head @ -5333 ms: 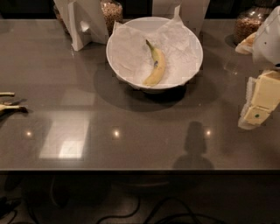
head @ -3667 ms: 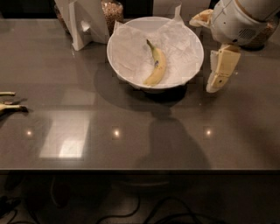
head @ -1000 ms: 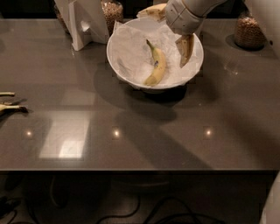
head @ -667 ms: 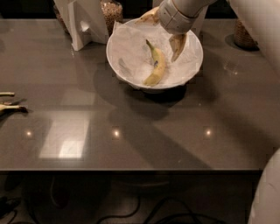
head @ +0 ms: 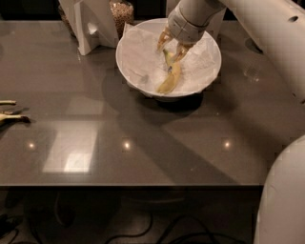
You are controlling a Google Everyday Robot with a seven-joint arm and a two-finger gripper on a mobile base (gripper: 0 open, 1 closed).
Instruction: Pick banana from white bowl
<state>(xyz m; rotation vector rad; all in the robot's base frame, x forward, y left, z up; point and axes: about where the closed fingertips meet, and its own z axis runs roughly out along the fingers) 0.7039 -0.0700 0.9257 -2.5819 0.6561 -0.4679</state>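
The yellow banana [head: 171, 79] lies in the middle of the large white bowl [head: 126, 71], on crinkled white paper, with its dark stem pointing to the back. My gripper [head: 172, 46] reaches down into the bowl from the upper right. Its tan fingers [head: 163, 40] are open and stand on either side of the banana's stem end. The arm hides the bowl's back rim.
A white folded stand [head: 93, 24] and a glass jar of brown cereal [head: 122, 11] stand behind the bowl at the left. Pale thin banana-like pieces [head: 10, 117] lie at the table's left edge. My white arm [head: 267, 33] crosses the top right, with more white body at the bottom right.
The gripper has swung in from the right side of the table, moved left over the bowl and come down around the banana's stem end. The banana and bowl have not moved.
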